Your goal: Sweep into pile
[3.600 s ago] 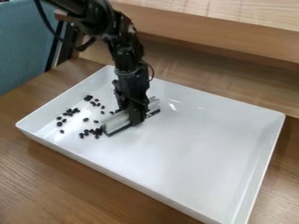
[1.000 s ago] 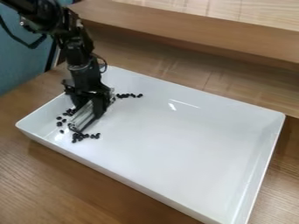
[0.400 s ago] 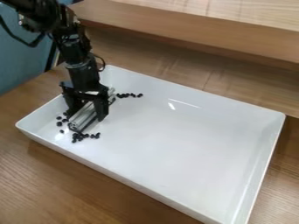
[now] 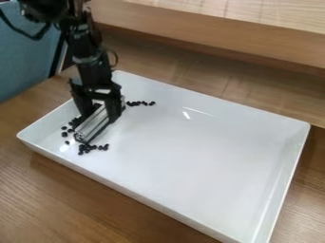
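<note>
Gripper: the black gripper [image 4: 98,117] hangs low over the white tray, its fingers [image 4: 113,117] standing wide apart, one on either side of the metal sweeping bar.
Sweeping bar: the ridged, silvery bar [image 4: 94,125] lies slantwise between and below the fingers, its near end jutting out toward the view's lower left; whether either finger touches it cannot be told.
Tray edges: the tray's rim [image 4: 209,98] runs behind the gripper and off to the view's right, while the rounded left corner lies near it, past the scattered pieces.
Open room: the widest stretch of bare tray floor spreads from the gripper toward the view's right and lower right; on its left side only a narrow strip separates the bar from the wall.
Ledge: a wooden ledge [image 4: 209,34] crosses the view above and beyond the gripper, well apart from it.
Table: the wooden table [image 4: 76,199] carries the tray and shows in front of it, below the gripper.
Tray contents: the tray holds the bar and small black bean-like pieces [image 4: 141,103] in loose groups, not one pile.
Groups: one short row sits just to the view's right of the gripper, another bunch around the bar's near end, and more lie scattered to the bar's left.
</note>
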`<state>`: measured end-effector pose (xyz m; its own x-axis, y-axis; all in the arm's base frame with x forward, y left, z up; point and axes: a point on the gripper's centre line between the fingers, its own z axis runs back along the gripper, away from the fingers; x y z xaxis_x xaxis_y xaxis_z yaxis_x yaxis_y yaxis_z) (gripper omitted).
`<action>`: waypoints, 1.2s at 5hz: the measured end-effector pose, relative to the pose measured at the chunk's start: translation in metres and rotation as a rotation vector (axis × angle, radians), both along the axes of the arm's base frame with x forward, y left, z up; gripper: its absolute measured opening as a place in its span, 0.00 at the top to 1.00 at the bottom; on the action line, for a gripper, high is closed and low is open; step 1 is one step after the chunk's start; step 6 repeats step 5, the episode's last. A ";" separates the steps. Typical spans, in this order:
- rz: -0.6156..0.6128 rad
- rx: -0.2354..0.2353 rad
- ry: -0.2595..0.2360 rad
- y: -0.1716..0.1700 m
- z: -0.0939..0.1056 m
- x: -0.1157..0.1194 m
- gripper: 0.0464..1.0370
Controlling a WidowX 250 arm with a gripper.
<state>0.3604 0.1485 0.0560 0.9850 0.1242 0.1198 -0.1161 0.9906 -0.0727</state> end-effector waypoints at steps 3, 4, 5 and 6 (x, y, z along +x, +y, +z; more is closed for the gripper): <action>-0.034 -0.024 -0.005 -0.019 0.049 0.011 0.04; -0.061 -0.042 -0.006 -0.024 0.057 0.013 0.04; -0.113 -0.040 -0.011 -0.039 0.062 0.016 0.04; -0.113 -0.040 -0.011 -0.039 0.062 0.016 0.04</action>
